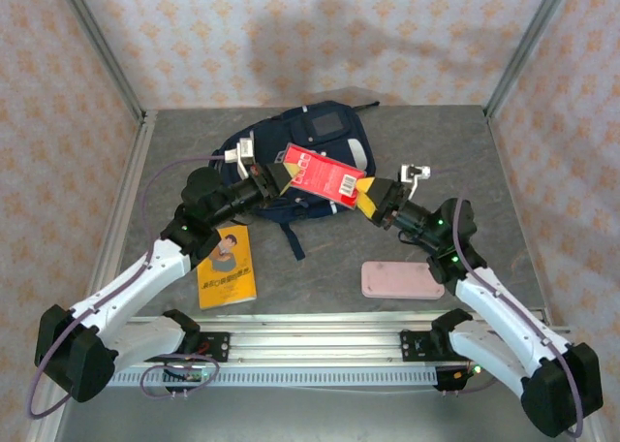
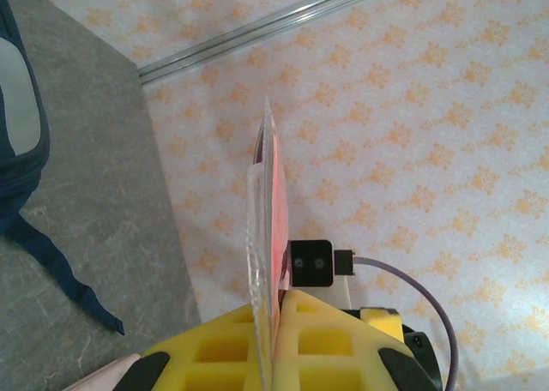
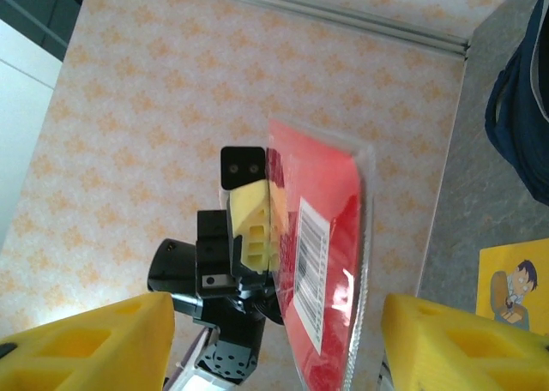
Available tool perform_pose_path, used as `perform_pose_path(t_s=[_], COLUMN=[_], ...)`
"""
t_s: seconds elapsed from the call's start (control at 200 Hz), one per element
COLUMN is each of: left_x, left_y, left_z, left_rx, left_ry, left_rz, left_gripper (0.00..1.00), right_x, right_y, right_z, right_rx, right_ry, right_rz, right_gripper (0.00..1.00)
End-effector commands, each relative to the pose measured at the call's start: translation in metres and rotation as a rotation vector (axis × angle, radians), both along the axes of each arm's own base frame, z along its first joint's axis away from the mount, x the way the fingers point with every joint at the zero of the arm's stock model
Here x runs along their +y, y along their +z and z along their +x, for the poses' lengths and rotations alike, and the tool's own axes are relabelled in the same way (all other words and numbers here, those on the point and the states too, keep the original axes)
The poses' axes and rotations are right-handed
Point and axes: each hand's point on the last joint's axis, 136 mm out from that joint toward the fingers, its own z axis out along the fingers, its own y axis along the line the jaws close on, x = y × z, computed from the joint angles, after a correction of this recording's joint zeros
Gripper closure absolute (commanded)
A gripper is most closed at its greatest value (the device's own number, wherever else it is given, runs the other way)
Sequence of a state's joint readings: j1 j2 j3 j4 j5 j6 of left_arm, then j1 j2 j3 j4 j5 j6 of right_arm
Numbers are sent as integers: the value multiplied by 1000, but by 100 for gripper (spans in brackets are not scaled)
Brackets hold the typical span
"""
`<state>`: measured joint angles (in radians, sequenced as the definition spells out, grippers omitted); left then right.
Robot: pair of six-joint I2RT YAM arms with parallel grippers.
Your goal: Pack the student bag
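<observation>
The student bag (image 1: 325,132) lies flat at the top middle of the grey table (image 1: 484,171), close to the back wall (image 1: 194,35). The walls have pale paper with little orange flowers. Shiny metal posts (image 1: 97,45) stand in the corners. The left gripper (image 1: 274,178) pinches a red packet (image 1: 323,175) tight, up over the bag. The right gripper (image 1: 370,198) has its fingers spread wide beside the packet's other end. A yellow book (image 1: 227,266) and a pink case (image 1: 402,279) lie lower down.
</observation>
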<state>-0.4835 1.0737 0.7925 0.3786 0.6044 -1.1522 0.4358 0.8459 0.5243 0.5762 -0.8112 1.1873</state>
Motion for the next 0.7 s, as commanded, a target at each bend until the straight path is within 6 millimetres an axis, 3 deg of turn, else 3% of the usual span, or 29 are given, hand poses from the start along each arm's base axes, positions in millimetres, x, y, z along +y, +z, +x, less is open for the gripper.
perform_pose_path(t_s=[0.0, 0.095, 0.225, 0.285, 0.33, 0.435, 0.48, 0.59, 0.691], left_x=[4, 2, 0, 1, 1, 0, 1, 11, 21], left_y=[10, 8, 0, -6, -8, -14, -18, -28, -38], left_z=[0, -2, -5, -7, -8, -16, -19, -31, -39], left_rx=[-28, -19, -5, 3, 9, 14, 18, 33, 68], left_ry=[21, 10, -2, -5, -7, -40, -55, -78, -112], left_rz=[-14, -1, 24, 34, 38, 70, 99, 195, 240], left_gripper=[100, 100, 100, 99, 93, 49, 37, 24, 22], right_x=[6, 14, 19, 20, 22, 19, 16, 16, 18], right_y=[4, 5, -2, -4, -4, -8, -11, -6, -6], right_z=[1, 3, 7, 7, 6, 6, 7, -5, -18], right_rx=[-65, -83, -101, -104, -107, -110, -109, -154, -161], right_ry=[-32, -14, -4, 7, 18, 42, 57, 163, 248], right_rz=[-12, -28, -98, -105, -109, -155, -187, -242, -295], right_gripper=[37, 49, 84, 92, 96, 100, 100, 100, 100])
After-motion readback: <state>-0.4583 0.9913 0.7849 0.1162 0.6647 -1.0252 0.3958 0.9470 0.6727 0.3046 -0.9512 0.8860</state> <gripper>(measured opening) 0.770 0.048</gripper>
